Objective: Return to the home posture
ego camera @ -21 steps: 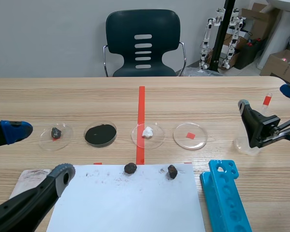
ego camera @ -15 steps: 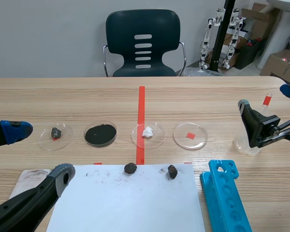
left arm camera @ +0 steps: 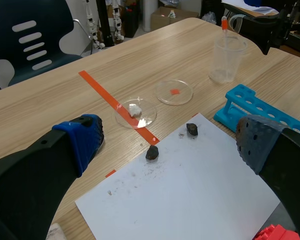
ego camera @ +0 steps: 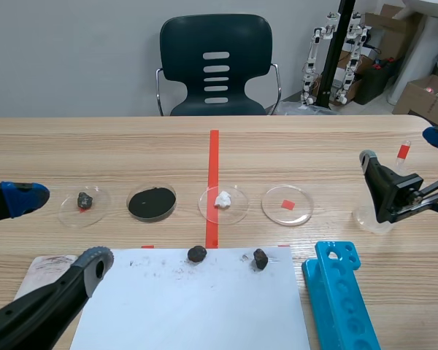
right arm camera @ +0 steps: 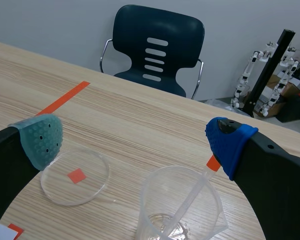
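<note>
My left gripper (ego camera: pixel 58 230) hangs open low at the table's near left, above the left corner of the white paper (ego camera: pixel 193 299). From its wrist, the left gripper (left arm camera: pixel 167 142) has its fingers spread wide with nothing between them; two dark lumps (left arm camera: pixel 151 152) lie on the paper's far edge ahead. My right gripper (ego camera: pixel 405 149) stands open at the right over a clear beaker (ego camera: pixel 372 211) holding a red-tipped pipette (ego camera: pixel 403 151). Seen from its own wrist, the right gripper (right arm camera: pixel 135 142) is open above the beaker (right arm camera: pixel 180 205), not touching it.
Several petri dishes sit in a row mid-table: one with a dark lump (ego camera: pixel 84 200), one with black powder (ego camera: pixel 152 202), one with a white lump (ego camera: pixel 223 200), one over a red mark (ego camera: pixel 287 204). A blue tube rack (ego camera: pixel 343 299) lies near right. A chair (ego camera: pixel 216 65) stands behind.
</note>
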You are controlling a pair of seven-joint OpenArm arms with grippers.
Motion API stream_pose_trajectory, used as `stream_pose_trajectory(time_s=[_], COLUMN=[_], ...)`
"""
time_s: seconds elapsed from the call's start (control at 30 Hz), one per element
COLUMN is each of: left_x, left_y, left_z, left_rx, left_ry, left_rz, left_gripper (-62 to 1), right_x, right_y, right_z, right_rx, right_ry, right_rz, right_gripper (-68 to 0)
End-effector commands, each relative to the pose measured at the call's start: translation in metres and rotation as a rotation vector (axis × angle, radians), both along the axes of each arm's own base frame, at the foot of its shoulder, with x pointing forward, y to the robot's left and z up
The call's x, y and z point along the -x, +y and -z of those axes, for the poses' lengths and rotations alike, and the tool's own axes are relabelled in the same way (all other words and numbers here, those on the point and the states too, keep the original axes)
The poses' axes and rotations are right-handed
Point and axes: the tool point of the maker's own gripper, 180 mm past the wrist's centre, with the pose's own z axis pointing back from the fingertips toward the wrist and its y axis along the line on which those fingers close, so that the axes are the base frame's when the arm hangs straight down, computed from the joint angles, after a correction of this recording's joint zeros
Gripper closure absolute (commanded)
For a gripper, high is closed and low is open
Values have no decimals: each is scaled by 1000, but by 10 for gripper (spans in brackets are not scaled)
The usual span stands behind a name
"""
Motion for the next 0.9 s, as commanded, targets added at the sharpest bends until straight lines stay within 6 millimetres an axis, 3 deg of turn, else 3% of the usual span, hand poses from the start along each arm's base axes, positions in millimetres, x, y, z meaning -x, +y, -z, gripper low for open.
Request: stream_pose_trajectory(time_s=[0.0,0.3,0.53,0.87], left_x=[-1,-1,-1,-1], left_y=[-1,-1,-1,-1], left_z=[-6,-6,-6,-6], left_rx=[25,25,25,25], left_ry=[-14,-14,-14,-14], left_rz=[-2,-2,-2,-2], left_gripper=[-559,-559,-559,-559], right_x=[-5,-4,13,70], right_y=[-5,-4,5,60], right_z=[-12,-10,-15,-25], right_rx=[2,12,67,104], right_ry=[-36,-32,-13,84], right_rz=[5,-1,15,-164], right_gripper=[-593,-593,-593,-593])
